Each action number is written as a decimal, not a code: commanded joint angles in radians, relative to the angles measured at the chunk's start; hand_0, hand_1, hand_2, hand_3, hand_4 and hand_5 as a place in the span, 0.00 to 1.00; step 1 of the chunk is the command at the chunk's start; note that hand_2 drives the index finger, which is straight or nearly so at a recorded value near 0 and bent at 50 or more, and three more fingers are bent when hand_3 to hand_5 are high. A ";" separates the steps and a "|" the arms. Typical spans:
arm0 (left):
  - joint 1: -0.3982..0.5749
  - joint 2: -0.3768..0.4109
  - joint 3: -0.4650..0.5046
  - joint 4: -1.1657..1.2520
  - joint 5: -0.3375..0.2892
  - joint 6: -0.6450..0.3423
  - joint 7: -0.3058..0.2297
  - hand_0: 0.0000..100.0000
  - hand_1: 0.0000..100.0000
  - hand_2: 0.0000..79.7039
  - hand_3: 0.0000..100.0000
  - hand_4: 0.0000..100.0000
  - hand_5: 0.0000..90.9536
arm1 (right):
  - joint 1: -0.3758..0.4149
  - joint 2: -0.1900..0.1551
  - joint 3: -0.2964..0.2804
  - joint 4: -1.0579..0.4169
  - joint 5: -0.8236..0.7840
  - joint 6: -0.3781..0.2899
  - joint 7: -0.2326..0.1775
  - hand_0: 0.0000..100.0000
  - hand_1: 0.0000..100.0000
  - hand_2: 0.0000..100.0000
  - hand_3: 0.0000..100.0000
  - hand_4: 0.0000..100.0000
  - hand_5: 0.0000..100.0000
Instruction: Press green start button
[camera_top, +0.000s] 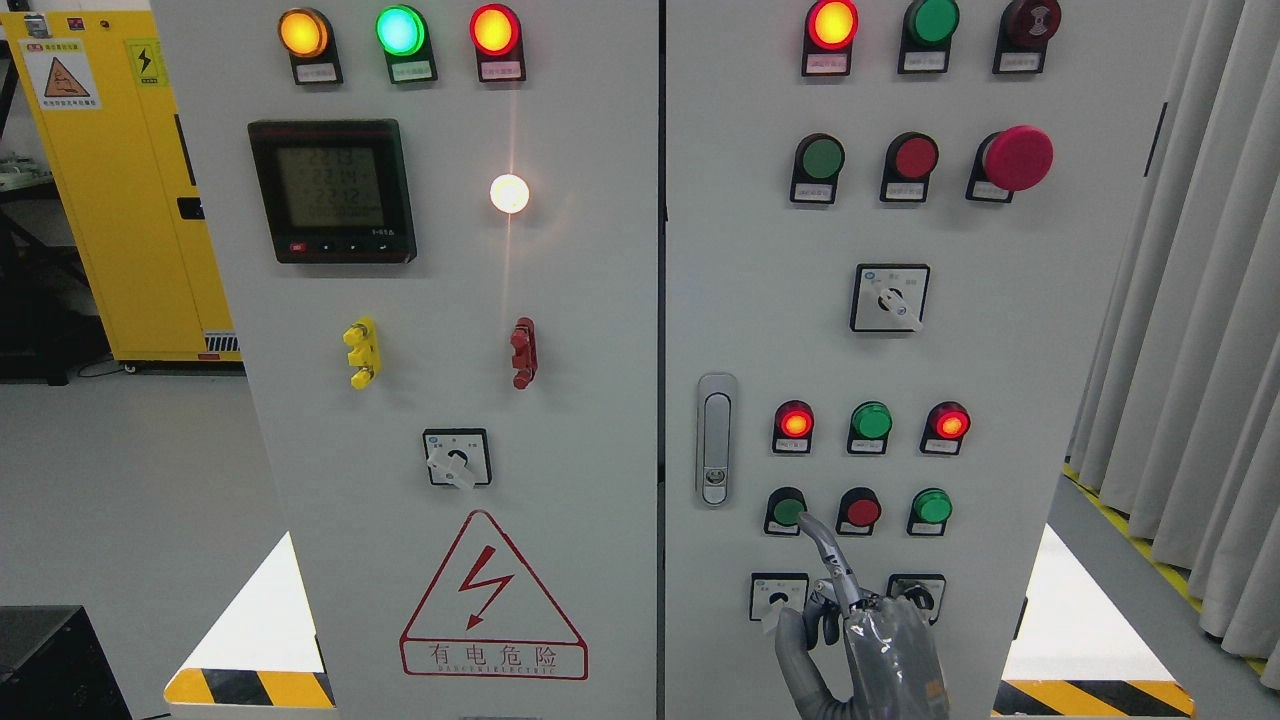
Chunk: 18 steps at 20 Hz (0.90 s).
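Green start button (787, 511) sits at the tip of the extended index finger of the right hand (860, 620), apparently touching; red button (861, 512) just right. Remaining fingers (832, 622) curled, holding nothing. Button judged rigid, spring-loaded: press squarely on centre face, no grasp needed.

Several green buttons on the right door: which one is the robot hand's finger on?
The green button at the left end of the bottom row; the right robot hand has its extended finger at that button's lower right edge.
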<state>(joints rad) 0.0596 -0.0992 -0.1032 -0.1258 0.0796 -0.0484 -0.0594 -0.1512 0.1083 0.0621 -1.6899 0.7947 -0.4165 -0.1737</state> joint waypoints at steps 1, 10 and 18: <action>0.000 -0.001 -0.001 0.000 0.000 0.001 0.000 0.12 0.56 0.00 0.00 0.00 0.00 | 0.079 -0.006 0.056 -0.099 -0.346 -0.005 0.056 0.86 0.81 0.00 0.20 0.26 0.29; 0.000 -0.001 -0.001 0.000 0.000 0.001 0.000 0.12 0.56 0.00 0.00 0.00 0.00 | 0.144 -0.052 0.125 -0.166 -0.568 0.002 0.062 0.89 0.73 0.00 0.00 0.00 0.00; 0.000 0.000 -0.001 0.000 0.000 0.001 0.000 0.12 0.56 0.00 0.00 0.00 0.00 | 0.150 -0.052 0.127 -0.163 -0.563 0.002 0.092 0.85 0.71 0.00 0.00 0.00 0.00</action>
<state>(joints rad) 0.0598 -0.0993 -0.1033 -0.1258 0.0795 -0.0484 -0.0592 -0.0080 0.0696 0.1596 -1.8179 0.2585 -0.4135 -0.0850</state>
